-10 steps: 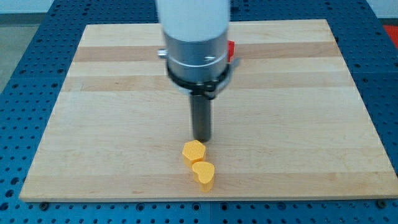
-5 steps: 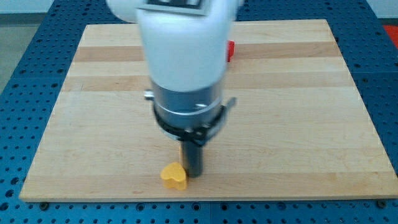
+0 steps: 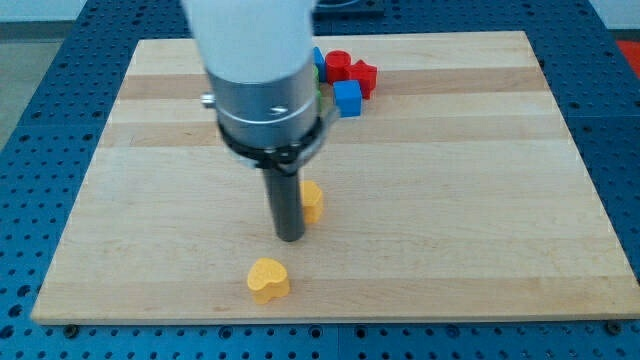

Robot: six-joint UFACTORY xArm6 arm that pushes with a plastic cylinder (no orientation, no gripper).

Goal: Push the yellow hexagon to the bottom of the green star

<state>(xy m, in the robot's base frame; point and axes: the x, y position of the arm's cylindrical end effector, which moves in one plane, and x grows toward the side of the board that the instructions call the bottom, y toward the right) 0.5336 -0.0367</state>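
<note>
Down at the view's bottom, the yellow heart [image 3: 267,280] sits alone on the wooden tabletop [image 3: 480,230], a little left of centre and close to the near edge. Just above it and slightly to the view's right, my tip [image 3: 290,237] is planted on the wood, clear of the heart with bare tabletop between them. There is no claw on this arm to call wide or narrow, only the straight dark rod. Tucked right beside the rod on the view's right is the yellow hexagon [image 3: 312,200], partly hidden behind it, sitting a touch above the tip; whether rod and block touch, I cannot tell. Above that, the arm's grey and white body fills the upper middle of the view. Far off at the view's top, a cluster crowds together: a blue block [image 3: 347,97], 2 red blocks [image 3: 339,65] and [image 3: 364,75] just above it, and another blue block [image 3: 317,57] peeking out by the arm. A sliver of green [image 3: 320,77] shows at the arm's edge there, shape not readable, well apart from the yellow hexagon.
</note>
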